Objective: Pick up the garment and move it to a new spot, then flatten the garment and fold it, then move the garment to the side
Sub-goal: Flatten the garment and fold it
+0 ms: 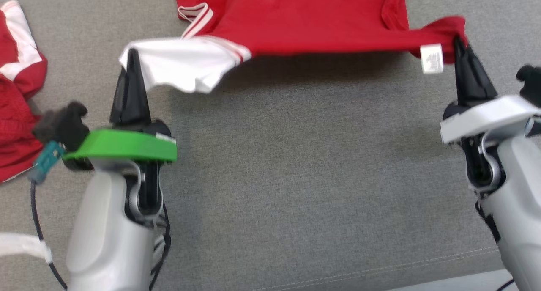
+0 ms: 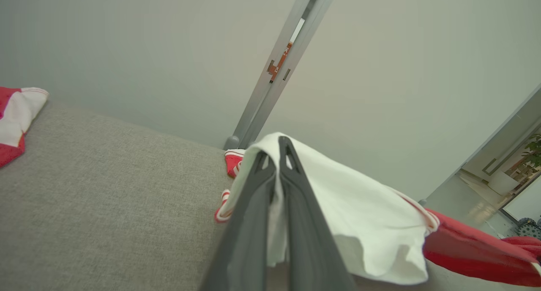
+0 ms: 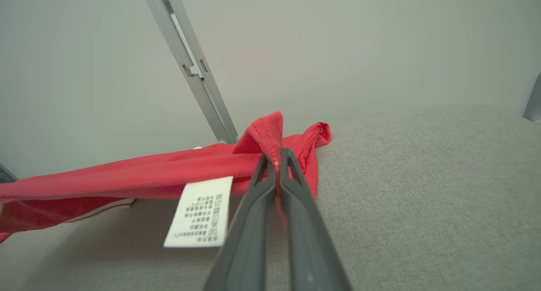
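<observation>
the red knit garment with a white sleeve panel and red-and-white striped trim (image 1: 312,24) is strung between the two sets of jaws. its near edge is raised off the grey fabric-covered bench (image 1: 296,177) and casts a shadow just below. the rest of the cloth lies on the bench beyond the jaws. the left jaws are pressed together on the white panel (image 2: 363,223), which drapes over and to the right of their tips. the right jaws are pressed together on a bunched red corner (image 3: 266,134), with a white care label (image 3: 198,210) hanging just to their left.

as a judgement, the pick-up is done and the work is somewhere in the moving or flattening step. the edge is pulled fairly taut, but the white panel sags and curls under near the left jaws, so the garment is not yet flat. no fold shows, and the folding and the final move to the side are left. a second red-and-white garment (image 1: 17,113) lies crumpled well to the left of the left jaws.

the left arm (image 1: 110,231) and right arm (image 1: 520,189) stand well apart. each has its dark fingers (image 1: 131,92) pointing away from the robot. the left arm wears a green collar (image 1: 127,145) and the right a pale grey one (image 1: 486,113). both wrist views look low along the bench toward a pale wall (image 3: 380,50), so the fingers seem to lean forward rather than straight down.
</observation>
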Robot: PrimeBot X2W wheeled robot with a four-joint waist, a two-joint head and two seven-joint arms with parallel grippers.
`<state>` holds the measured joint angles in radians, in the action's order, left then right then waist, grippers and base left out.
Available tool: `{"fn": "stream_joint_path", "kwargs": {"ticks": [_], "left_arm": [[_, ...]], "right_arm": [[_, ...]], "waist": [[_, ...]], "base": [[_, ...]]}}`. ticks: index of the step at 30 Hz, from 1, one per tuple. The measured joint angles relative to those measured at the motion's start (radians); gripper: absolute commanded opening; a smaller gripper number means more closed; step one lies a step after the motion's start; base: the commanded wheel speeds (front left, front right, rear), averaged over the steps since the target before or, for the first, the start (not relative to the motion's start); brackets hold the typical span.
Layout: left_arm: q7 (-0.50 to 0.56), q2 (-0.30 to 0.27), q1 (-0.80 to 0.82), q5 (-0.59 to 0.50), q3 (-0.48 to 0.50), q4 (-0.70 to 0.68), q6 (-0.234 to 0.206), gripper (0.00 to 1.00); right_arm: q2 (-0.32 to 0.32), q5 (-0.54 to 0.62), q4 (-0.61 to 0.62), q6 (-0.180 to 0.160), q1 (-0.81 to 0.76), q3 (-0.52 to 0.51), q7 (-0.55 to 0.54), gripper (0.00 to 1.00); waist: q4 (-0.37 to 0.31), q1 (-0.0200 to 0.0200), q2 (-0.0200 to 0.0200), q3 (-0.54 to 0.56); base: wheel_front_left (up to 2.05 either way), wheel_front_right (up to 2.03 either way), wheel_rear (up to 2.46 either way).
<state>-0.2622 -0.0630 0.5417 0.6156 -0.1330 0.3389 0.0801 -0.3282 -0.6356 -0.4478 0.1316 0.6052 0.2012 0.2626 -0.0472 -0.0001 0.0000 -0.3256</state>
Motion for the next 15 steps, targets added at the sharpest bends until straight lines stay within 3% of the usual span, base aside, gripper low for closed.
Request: {"fn": "stream_joint_path", "kwargs": {"ticks": [8, 15], "left_arm": [[0.0, 0.013, -0.345, 0.002, -0.001, -0.079, -0.013, 0.0], [0.0, 0.015, -0.509, 0.026, -0.062, -0.106, -0.048, 0.0]], "right_arm": [[0.041, -0.005, 0.07, 0.0, -0.304, -0.047, 0.0, 0.0], [0.067, 0.019, 0.097, 0.0, -0.494, -0.088, 0.0, 0.0]], "waist": [[0.006, 0.0, 0.0, 0.088], [0.013, 0.0, 0.0, 0.145]], "base": [[0.0, 0.0, 0.0], [0.0, 0.0, 0.0]]}}
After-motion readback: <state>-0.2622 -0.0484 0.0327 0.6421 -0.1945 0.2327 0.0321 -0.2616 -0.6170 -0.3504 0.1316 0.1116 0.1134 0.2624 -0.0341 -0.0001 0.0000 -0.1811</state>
